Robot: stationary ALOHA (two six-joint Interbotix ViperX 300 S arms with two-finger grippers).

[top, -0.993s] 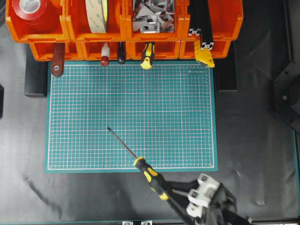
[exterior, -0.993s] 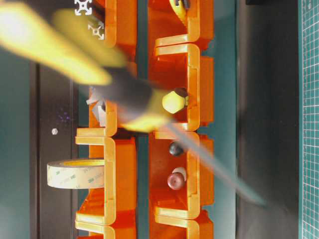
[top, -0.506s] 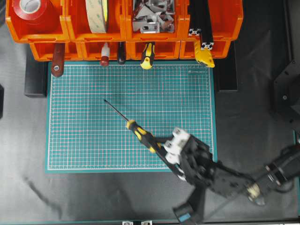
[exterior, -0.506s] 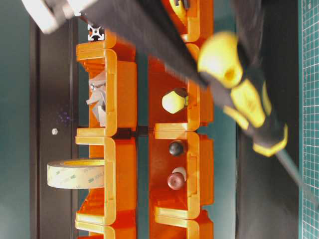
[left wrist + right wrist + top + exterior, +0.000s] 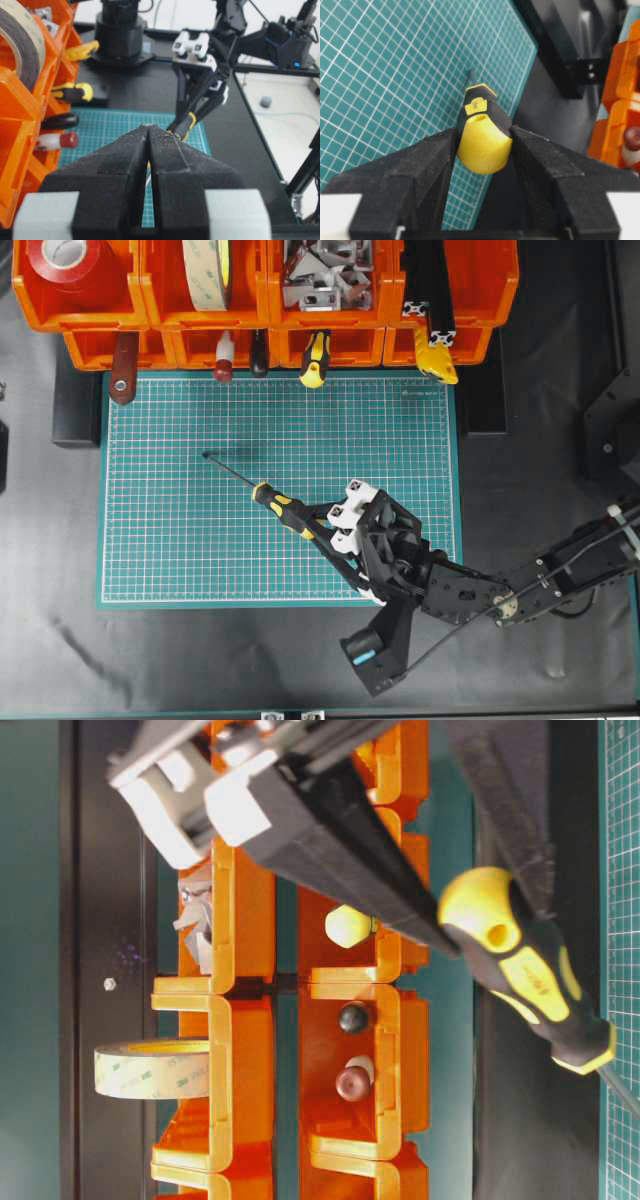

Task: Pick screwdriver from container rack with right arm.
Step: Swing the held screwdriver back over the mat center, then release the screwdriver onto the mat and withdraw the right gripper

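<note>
Screwdriver clamped by its handle in right gripper, mid-frame over green mat; left gripper pressed together. Out of container rack; next likely: set down gently.

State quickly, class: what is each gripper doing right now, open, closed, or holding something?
Left gripper: closed, holding nothing.
Right gripper: closed on the screwdriver handle, carrying it above the green mat.

even, bright overhead light; soft shadow beneath the screwdriver; near fingers blur in wrist views.
</note>
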